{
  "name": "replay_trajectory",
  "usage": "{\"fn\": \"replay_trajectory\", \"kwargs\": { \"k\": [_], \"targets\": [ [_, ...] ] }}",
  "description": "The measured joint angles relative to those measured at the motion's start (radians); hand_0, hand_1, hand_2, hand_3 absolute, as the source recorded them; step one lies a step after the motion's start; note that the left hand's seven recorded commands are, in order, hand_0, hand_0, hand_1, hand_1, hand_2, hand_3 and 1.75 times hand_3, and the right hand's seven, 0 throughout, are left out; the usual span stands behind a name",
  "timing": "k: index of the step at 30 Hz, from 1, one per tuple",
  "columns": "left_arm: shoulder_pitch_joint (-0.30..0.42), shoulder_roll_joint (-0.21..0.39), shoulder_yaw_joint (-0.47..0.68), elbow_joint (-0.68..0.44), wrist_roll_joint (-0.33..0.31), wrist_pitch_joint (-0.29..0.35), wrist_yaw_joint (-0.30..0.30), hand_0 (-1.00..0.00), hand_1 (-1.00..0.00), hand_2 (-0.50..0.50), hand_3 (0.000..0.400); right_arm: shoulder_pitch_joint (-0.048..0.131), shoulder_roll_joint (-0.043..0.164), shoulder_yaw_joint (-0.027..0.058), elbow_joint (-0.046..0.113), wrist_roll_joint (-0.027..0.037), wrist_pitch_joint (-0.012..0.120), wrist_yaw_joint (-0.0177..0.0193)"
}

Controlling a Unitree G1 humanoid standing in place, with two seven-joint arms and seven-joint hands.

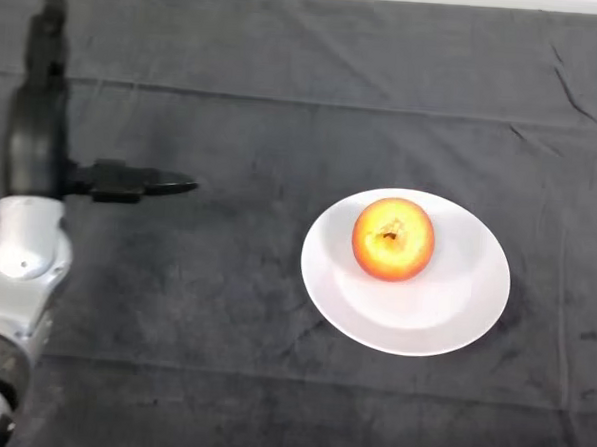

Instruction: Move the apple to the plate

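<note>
An orange-red apple sits on a white plate right of the table's middle, stem dimple facing up. My left hand is at the far left, well apart from the plate. Its fingers point straight away from me and its thumb sticks out to the right. The hand is open and holds nothing.
A dark wrinkled cloth covers the whole table. My silver-grey forearm comes in from the lower left corner.
</note>
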Motion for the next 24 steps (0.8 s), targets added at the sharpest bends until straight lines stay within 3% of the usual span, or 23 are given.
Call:
{"fn": "replay_trajectory", "kwargs": {
  "k": [11, 17, 24],
  "targets": [
    [0.175, 0.125, 0.195, -0.016, -0.071, -0.073, 0.023, 0.0, 0.0, 0.0, 0.0, 0.0, 0.0, 0.0003, 0.0, 0.0005, -0.001, 0.0002],
    [0.259, 0.129, 0.28, -0.028, -0.075, -0.124, 0.095, 0.0, 0.0, 0.0, 0.0, 0.0, 0.0, 0.0001, 0.0, 0.0006, -0.001, 0.0001],
    [0.264, 0.129, 0.338, -0.027, -0.068, -0.155, 0.162, 0.0, 0.0, 0.0, 0.0, 0.0, 0.0, 0.0001, 0.0, 0.0006, -0.001, 0.0001]
  ]
}}
